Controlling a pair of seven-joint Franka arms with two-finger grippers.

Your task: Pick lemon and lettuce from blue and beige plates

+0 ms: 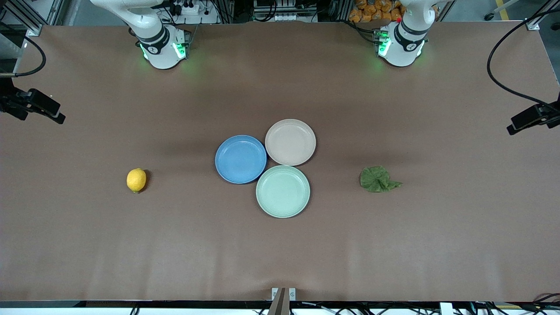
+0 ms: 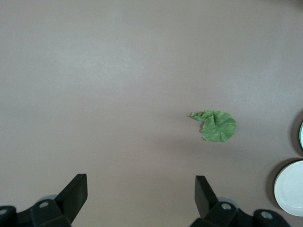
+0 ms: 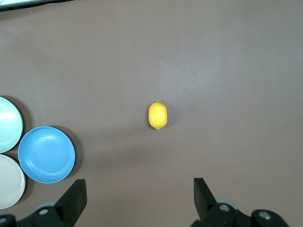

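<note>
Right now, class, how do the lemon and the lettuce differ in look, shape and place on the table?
The lemon is bright yellow; the lettuce is dark green. The lemon is a smooth rounded oval, while the lettuce is a flat, wrinkled, ragged leaf. The lemon lies toward the right arm's end, the lettuce toward the left arm's end. Both rest on the bare table, on no plate.

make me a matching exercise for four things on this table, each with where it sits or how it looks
Things:
1. lemon
2. lettuce
3. blue plate
4. mint-green plate

Descriptions:
A. the plate nearest the front camera
B. bare, beside the beige plate
C. on the table toward the left arm's end
D. on the table toward the right arm's end

Pairs: 1-D, 2-C, 3-B, 4-A
</note>
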